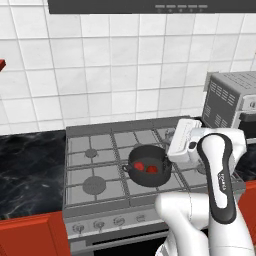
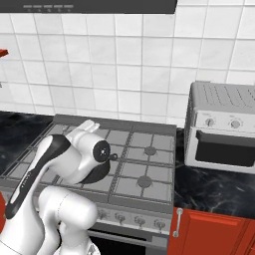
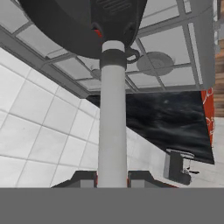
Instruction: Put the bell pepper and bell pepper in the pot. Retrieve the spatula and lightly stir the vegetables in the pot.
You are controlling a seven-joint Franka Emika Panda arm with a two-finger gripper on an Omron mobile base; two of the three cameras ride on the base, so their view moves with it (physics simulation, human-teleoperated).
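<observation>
The dark grey pot (image 1: pixel 148 165) sits on the stove near its middle burners. Both red bell peppers (image 1: pixel 140 166) (image 1: pixel 151 170) lie inside it, side by side. In the hand view my gripper (image 3: pixel 113 179) is shut on the pale straight handle of the spatula (image 3: pixel 113 118). That handle runs up to the pot (image 3: pixel 61 30), where the slotted dark head sits at the rim and a sliver of red pepper (image 3: pixel 99 33) shows. My white hand (image 1: pixel 184 141) hovers just right of the pot. In the right base view my arm hides most of the pot (image 2: pixel 99 173).
A grey toaster oven (image 1: pixel 231 105) (image 2: pixel 223 127) stands on the counter right of the stove (image 1: pixel 92 165). Black marble counter (image 1: pixel 30 167) lies to the left, red cabinets sit below, and a range hood (image 1: pixel 150 6) hangs overhead. The tiled wall is close behind.
</observation>
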